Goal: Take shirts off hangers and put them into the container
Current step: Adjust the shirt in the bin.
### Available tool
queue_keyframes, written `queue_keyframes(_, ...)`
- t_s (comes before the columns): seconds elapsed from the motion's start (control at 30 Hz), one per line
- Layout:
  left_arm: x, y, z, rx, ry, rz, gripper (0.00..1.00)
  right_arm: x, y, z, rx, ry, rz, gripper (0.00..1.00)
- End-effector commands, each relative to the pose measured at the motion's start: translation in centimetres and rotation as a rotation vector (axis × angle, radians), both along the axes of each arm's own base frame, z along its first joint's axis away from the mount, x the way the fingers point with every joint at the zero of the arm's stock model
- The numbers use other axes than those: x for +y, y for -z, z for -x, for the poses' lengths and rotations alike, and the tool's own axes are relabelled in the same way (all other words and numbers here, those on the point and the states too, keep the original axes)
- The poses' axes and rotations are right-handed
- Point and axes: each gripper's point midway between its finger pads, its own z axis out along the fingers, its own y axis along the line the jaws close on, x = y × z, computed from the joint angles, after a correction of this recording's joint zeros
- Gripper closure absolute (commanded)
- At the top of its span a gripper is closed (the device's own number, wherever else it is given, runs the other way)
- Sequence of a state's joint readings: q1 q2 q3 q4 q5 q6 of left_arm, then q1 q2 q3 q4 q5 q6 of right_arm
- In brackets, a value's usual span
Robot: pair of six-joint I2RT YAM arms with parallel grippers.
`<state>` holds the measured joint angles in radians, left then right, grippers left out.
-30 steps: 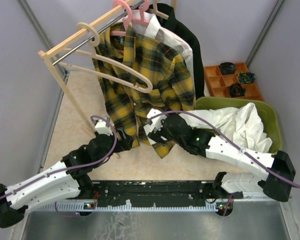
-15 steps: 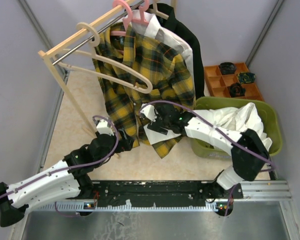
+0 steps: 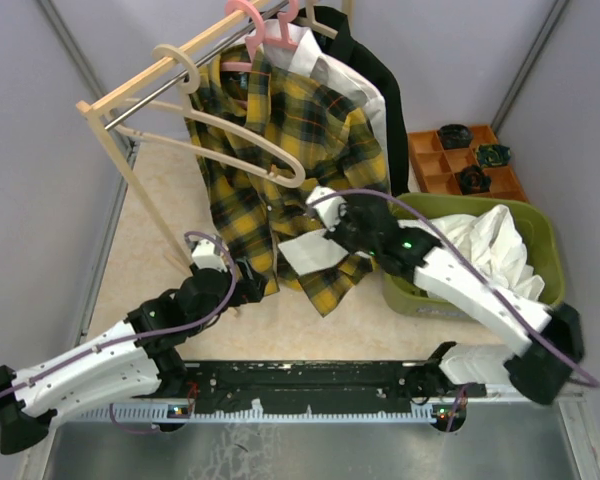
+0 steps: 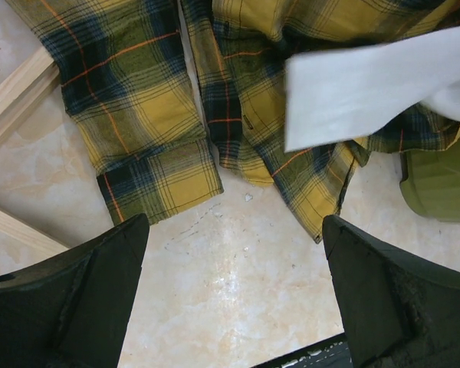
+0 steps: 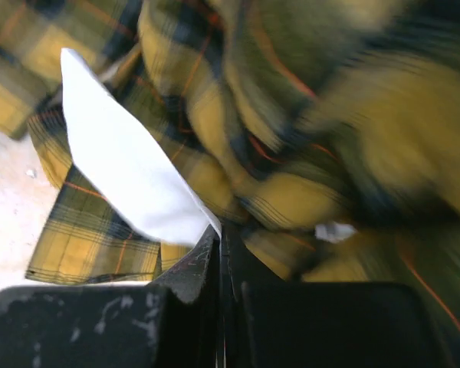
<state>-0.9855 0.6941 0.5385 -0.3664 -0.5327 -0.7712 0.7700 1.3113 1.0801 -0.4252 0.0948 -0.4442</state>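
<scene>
The right gripper [image 3: 330,232] is shut, its 2 fingers pressed together on a corner of a white cloth [image 5: 126,176]; which shirt that cloth belongs to cannot be told. From the pinch the cloth fans up and left of the jaws, lying over the plaid shirt [image 3: 280,150], whose folds fill everything above and right of them in the right wrist view. The left gripper [image 4: 234,299] is held wide apart with nothing between its fingers, over bare table [image 4: 238,261]. The plaid hem and 1 cuff end just ahead of these jaws, so open room lies under and behind them, bounded on the left by the wooden foot of the rack [image 4: 15,92] and on the right by a corner of the basket [image 4: 437,184]. Only the top view shows the plaid shirt hung on a pink hanger [image 3: 245,15] far ahead of both jaws, with a bare beige hanger [image 3: 230,130] in front of it. A white shirt [image 3: 325,65] and a black shirt [image 3: 385,90] hang behind. The same view alone shows another white shirt [image 3: 490,250] heaped in the basket, right of the closed jaws, and an orange tray [image 3: 430,160] beyond the basket's far rim. The free edge of the pinched cloth is seen from the left wrist as a white flap ahead and right of the open jaws.
</scene>
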Motion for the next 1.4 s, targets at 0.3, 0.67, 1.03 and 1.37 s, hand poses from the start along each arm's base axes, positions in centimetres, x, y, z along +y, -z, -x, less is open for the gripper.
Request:
queue_keyframes(0.3, -0.9, -0.2, -0.6, -0.011, 0.013, 0.002, 0.01, -17.6, -15.9, 4.5, -0.503, 0.747, -0.473, 1.00)
queue_keyframes(0.67, -1.1, -0.3, -0.5, -0.003, 0.026, -0.005, 0.01, -27.4, -10.2, 2.9, -0.326, 1.254, -0.503, 1.00)
queue_keyframes(1.03, -1.3, -0.2, -0.3, 0.001, 0.035, 0.023, 0.01, -27.6, 11.5, -0.7, 0.319, 1.406, -0.594, 0.94)
queue_keyframes(1.37, -1.3, 0.0, -0.3, 0.014, 0.032, 0.005, 0.01, -28.1, 0.6, -1.3, 0.148, 1.310, -0.623, 0.49)
